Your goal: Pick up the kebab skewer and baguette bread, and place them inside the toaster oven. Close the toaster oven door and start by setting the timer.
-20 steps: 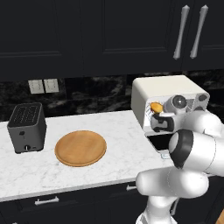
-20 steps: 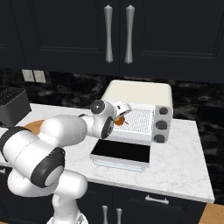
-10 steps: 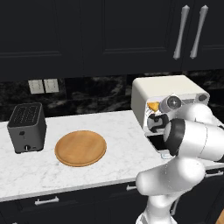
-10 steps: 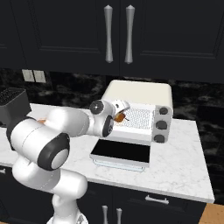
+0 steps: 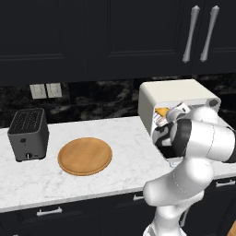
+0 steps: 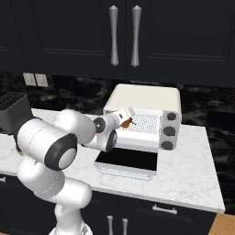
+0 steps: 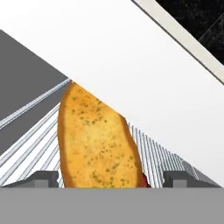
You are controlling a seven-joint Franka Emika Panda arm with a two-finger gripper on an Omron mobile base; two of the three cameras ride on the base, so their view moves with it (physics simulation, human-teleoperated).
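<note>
The cream-white toaster oven (image 6: 142, 94) (image 5: 175, 92) stands on the counter with its door (image 6: 128, 160) folded down flat in front. My gripper (image 6: 124, 120) (image 5: 163, 115) (image 7: 110, 177) reaches into the oven's mouth. The golden baguette bread (image 7: 96, 140) (image 6: 125, 122) (image 5: 162, 111) lies on the wire rack (image 7: 26, 144) between my fingertips (image 7: 41, 177). The jaws are open, with a gap to the crust on the right side. A dark red sliver (image 7: 144, 181) peeks out under the bread, likely the kebab skewer.
A round wooden plate (image 5: 85, 156) lies mid-counter and a dark grey two-slot toaster (image 5: 27, 133) (image 6: 9, 108) stands at the left. Three knobs (image 6: 169, 131) sit on the oven's right side. Dark cabinets with long handles (image 6: 124, 36) hang above.
The jaws have spread apart from the bread, which now rests on the rack. The arm's elbow has swung slightly; the hand stays at the oven mouth.
</note>
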